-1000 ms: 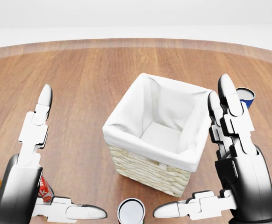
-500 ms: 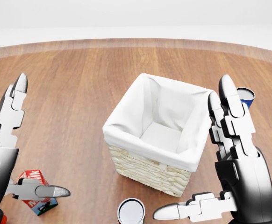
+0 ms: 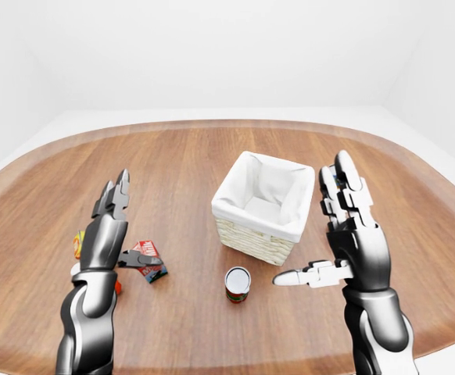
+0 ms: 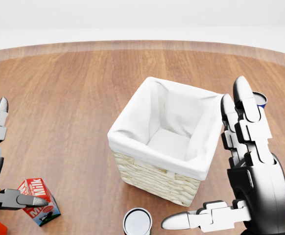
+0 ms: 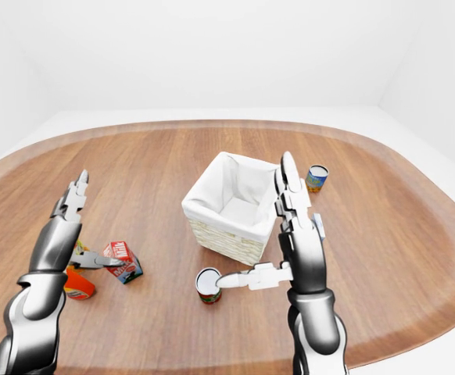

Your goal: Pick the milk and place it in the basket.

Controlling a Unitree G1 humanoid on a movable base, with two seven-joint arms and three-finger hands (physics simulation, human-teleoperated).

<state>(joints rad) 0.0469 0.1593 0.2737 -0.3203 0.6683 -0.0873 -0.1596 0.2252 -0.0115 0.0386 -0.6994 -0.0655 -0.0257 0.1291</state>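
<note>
Just beyond the tip of the left hand's (image 5: 59, 234) lower finger, the milk (image 5: 123, 261) carton stands on the desk (image 5: 173, 156), tilted a little, with the two upper fingers (image 5: 75, 195) raised well above it, so the fingers are spread wide and hold nothing. Whether the lower fingertip actually touches the carton cannot be told; in the head view it overlaps the carton's near face. To take the carton well, the judgement is that the hand should come down and toward it until the carton sits between the lower finger and the upper pair, then close across the flat sides rather than on the sloped top, since a push from one finger alone would likely tip it. An orange container (image 5: 77, 285) lies close beneath the left wrist and could be knocked. To the right of those fingers, well apart, waits the basket (image 4: 157, 169) with its white liner, empty. The right hand (image 4: 250, 161), also spread wide and empty, stands just beside the basket's right wall, with a can (image 4: 137, 221) near its thumb and another can (image 5: 317, 178) beyond it.
</note>
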